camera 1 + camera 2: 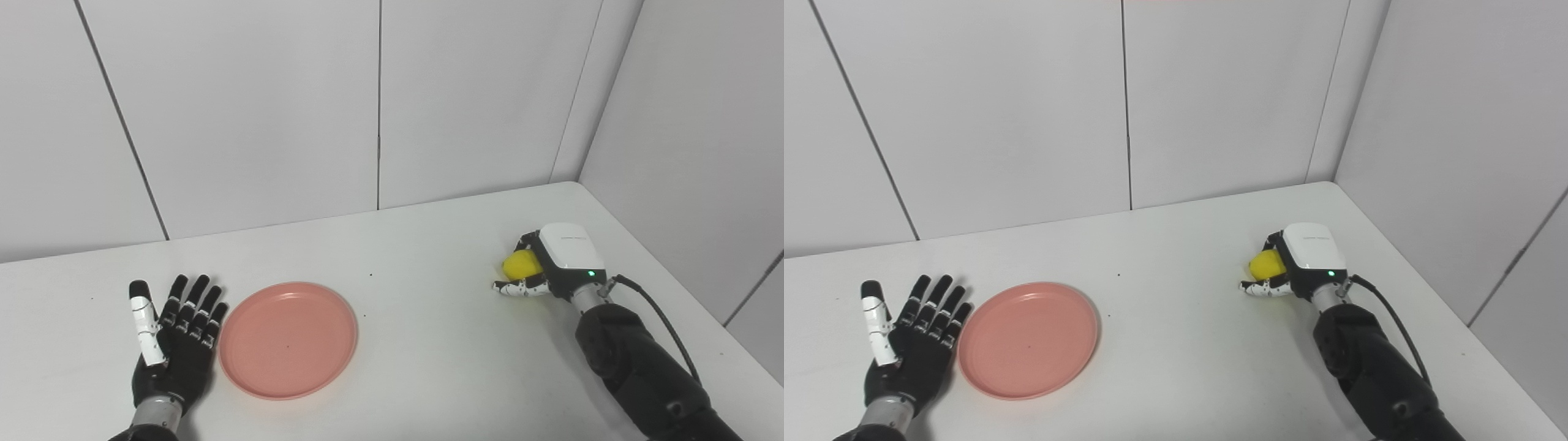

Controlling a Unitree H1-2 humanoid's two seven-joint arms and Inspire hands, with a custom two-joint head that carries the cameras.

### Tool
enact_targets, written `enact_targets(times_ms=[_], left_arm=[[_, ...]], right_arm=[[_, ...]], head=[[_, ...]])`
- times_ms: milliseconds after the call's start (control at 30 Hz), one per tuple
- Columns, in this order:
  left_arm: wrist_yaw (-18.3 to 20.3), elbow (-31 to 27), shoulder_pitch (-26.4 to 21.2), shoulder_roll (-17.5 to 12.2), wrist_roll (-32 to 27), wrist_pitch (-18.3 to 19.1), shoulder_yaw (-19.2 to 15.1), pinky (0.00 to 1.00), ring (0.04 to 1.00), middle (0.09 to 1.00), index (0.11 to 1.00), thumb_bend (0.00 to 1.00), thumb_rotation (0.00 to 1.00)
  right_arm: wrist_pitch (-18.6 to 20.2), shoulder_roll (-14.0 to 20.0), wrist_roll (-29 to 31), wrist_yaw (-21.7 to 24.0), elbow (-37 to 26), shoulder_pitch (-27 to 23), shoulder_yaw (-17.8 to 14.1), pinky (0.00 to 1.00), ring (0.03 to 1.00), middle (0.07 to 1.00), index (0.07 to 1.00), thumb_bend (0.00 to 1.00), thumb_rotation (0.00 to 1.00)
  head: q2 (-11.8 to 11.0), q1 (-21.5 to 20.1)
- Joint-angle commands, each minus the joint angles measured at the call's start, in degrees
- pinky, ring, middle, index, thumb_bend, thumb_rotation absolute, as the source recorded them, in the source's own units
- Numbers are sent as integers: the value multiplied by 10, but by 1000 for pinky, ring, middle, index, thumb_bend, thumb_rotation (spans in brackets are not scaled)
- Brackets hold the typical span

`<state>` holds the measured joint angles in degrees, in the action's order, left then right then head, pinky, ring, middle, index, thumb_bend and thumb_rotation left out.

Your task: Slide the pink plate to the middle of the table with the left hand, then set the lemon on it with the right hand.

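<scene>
Left robot hand [174, 340]: nearest the camera, at the counter's near left. It lies flat, palm up, fingers spread apart and holding nothing. Its fingers sit just beside the plate's left rim; contact cannot be confirmed.
Pink plate [288, 340]: flat on the counter, upright, with nothing on it. It lies left of the counter's centre line, so the slide judged from this position appears incomplete or only partly done.
Reason for left hand posture: judged as a pushing or resting stance; an open hand beside the rim suits a sideways push rather than a lift.
Right robot hand [542, 269]: at the far right of the counter, low on the surface, fingers and thumb curled around the lemon. The back-of-hand housing shows a lit green indicator.
Lemon [520, 263]: yellow, partly hidden inside the right hand's grip, well apart from the plate. Whether it is clear of the counter cannot be told.
Reason for right hand posture: a wrap-around hold suits a round object that would otherwise roll.
Counter [429, 343]: white, bounded by grey wall panels behind and at right.
Next-move requirement (judgement): carry the lemon leftward and release it over the plate's centre.
</scene>
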<state>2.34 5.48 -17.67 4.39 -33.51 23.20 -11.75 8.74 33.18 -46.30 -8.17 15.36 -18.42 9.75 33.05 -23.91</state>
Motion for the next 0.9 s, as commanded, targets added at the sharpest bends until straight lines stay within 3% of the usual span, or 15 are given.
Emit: enact_targets(times_ms=[0,200,500,867], left_arm=[[-20,20,22,1,8,33,2,998,940,937,997,789,814],[-20,16,27,6,16,28,9,995,942,940,995,804,809],[-25,8,38,25,52,6,32,944,913,921,982,783,830],[-32,14,47,58,86,-28,44,952,921,922,979,785,845]], right_arm=[[-2,16,-9,-1,-37,-19,-3,167,218,281,328,705,440],[-39,22,-14,-9,-76,-39,-1,139,184,234,246,719,448],[-30,11,-21,43,-149,-59,7,146,189,247,280,710,455],[-62,-11,-11,72,-159,-94,22,168,208,269,293,713,436]], head=[[1,4],[0,25],[-3,87],[-18,156]])
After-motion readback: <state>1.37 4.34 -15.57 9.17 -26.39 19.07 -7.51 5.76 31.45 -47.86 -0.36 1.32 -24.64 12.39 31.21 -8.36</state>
